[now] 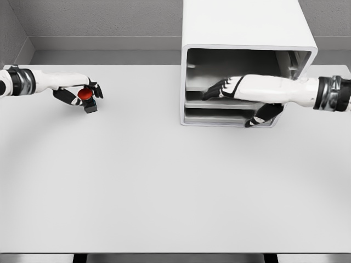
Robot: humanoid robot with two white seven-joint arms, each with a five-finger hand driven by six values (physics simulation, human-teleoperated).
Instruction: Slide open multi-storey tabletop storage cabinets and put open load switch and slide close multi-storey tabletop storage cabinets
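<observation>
Our left fingers [94, 89] grasp one switch [86, 97] near the surface [164, 186] edge. Right fingers [216, 89], released, reach inside one cabinet [241, 33].

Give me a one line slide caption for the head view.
Left hand grips the red-buttoned load switch over the table while the right hand reaches into the white storage cabinet.

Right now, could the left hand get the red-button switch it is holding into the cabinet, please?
Probably not yet: the left hand grips the switch far left of the cabinet, and the right hand occupies the opening.
</observation>
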